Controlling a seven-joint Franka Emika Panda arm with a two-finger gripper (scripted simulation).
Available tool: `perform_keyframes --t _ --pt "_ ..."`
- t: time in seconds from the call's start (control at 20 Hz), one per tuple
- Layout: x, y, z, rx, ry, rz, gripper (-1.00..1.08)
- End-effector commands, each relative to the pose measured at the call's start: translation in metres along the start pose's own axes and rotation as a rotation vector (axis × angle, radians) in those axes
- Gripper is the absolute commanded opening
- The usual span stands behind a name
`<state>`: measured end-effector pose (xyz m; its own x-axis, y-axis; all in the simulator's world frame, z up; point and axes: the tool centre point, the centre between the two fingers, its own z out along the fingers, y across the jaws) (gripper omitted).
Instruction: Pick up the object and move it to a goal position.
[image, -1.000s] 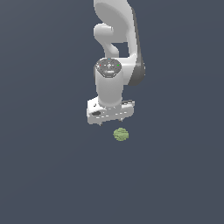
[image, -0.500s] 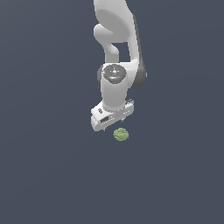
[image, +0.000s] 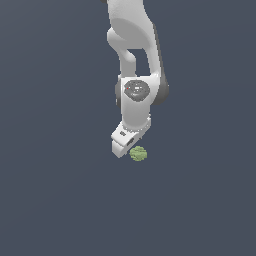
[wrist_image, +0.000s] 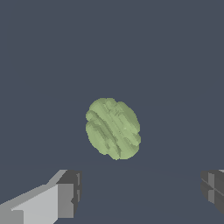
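Observation:
The object is a small lumpy olive-green ball lying on the flat dark grey surface. In the wrist view the ball fills the middle of the picture. My white gripper hangs just above the ball, just off its upper-left side in the exterior view. In the wrist view my gripper is open, with one fingertip and the other fingertip far apart, and nothing sits between them. The ball lies beyond the fingertips, not between them.
Plain dark grey surface all around. The white arm rises from the gripper to the picture's top edge. No other objects show.
The gripper has turned about its axis and come down and toward the exterior view's right, closer to the ball. The ball has not moved.

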<state>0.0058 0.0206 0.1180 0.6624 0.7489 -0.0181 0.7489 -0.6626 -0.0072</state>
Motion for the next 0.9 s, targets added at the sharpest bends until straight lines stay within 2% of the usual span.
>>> perform_keyframes --t 0.0,0.5,0.85 --pt "0.003 -0.002 0.004 -0.002 0.001 -0.081 1.00" --pt "0.016 -0.012 0.019 -0.007 0.008 -0.386 1.00" --pt "0.021 -0.016 0.026 -0.011 0.013 -0.527 1.00"
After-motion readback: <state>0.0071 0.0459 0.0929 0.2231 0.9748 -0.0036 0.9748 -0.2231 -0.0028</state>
